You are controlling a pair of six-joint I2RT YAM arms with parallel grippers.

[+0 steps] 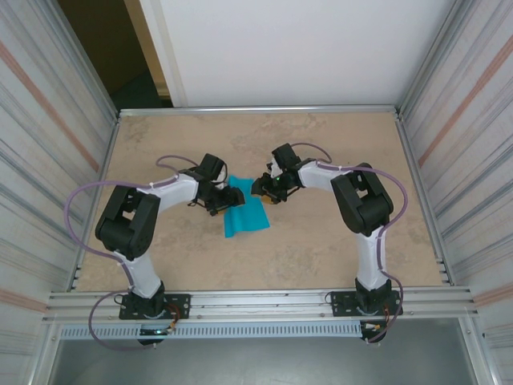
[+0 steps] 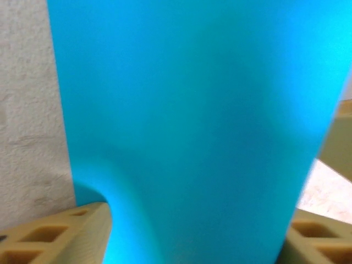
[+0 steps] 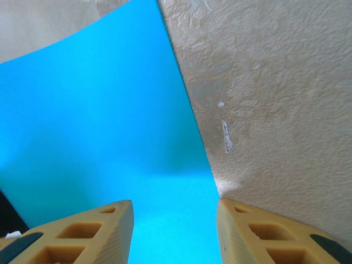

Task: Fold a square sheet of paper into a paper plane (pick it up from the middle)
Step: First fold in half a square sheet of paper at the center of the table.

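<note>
Nearest the left wrist lens, the tan ribbed fingers [image 2: 55, 236] of the left gripper [image 2: 198, 242] stand apart at the bottom corners, and the square sheet of paper [image 2: 192, 121] runs up between them, its teal surface curling upward against one finger; whether the pads press its side edges I cannot tell. In the right wrist view, the right gripper [image 3: 175, 220] also has its jaws apart, with the sheet passing flat between them and one straight edge of it running away from beside one finger. Bare mottled table [image 3: 275, 82] with a small white scratch [image 3: 226, 136] lies beyond that edge. From above, the sheet [image 1: 246, 218] lies near the middle of the table [image 1: 337, 144], its far end sticking out beyond the two grippers, the left one [image 1: 228, 198] about midway along its left edge and the right one [image 1: 263, 191] at the far part of its right edge. It reads as a plain four-sided shape with no nose, slightly longer from near to far, its near edge tilted a little. Open tabletop surrounds it, widest toward the far edge, with ribbed walls [image 1: 48, 120] on both sides and the arm bases [image 1: 152, 307] at the near rail
</note>
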